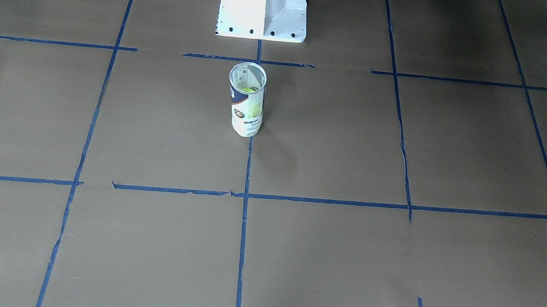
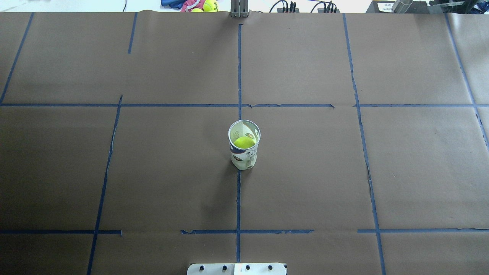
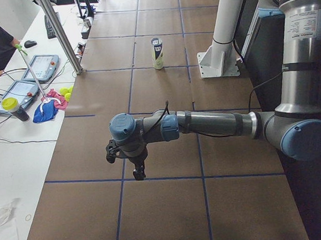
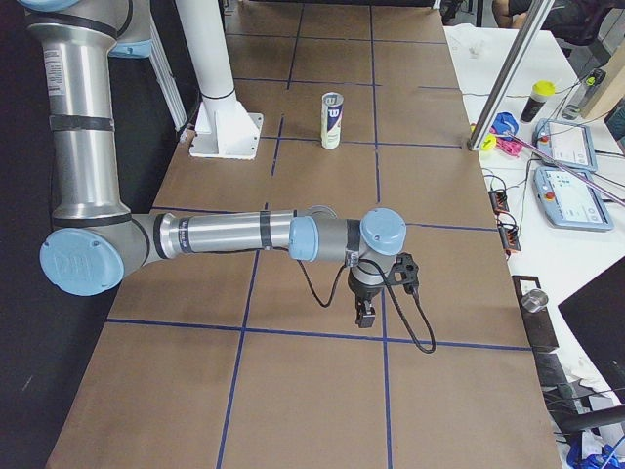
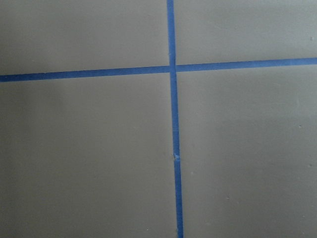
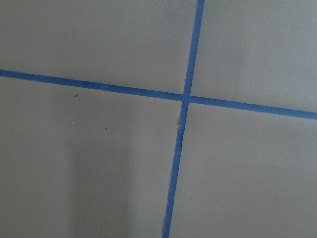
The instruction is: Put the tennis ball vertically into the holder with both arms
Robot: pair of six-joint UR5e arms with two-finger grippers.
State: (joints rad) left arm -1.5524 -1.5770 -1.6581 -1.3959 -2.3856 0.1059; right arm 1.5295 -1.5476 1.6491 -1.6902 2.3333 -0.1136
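Tennis ball [image 2: 244, 142]: inside the Wilson tennis-ball can [image 2: 244, 154], below the metal rim, seen through the open mouth.
Can axis: vertical, mouth up; standing free on the bench [image 2: 344, 172] on the centre tape line [image 2: 238, 198].
Left fingers [image 3: 137, 171]: pointing down over the bench's left end, holding nothing; open or closed cannot be told.
Right fingers [image 4: 365, 315]: likewise over the right end, empty; spread cannot be told.
Bearing: the can lies well apart from both, midway between them; neither arm is clearly nearer.
Status, judged: insertion looks complete.

Brown table [image 6: 89, 173], crossing blue tape lines [image 6: 185, 97]
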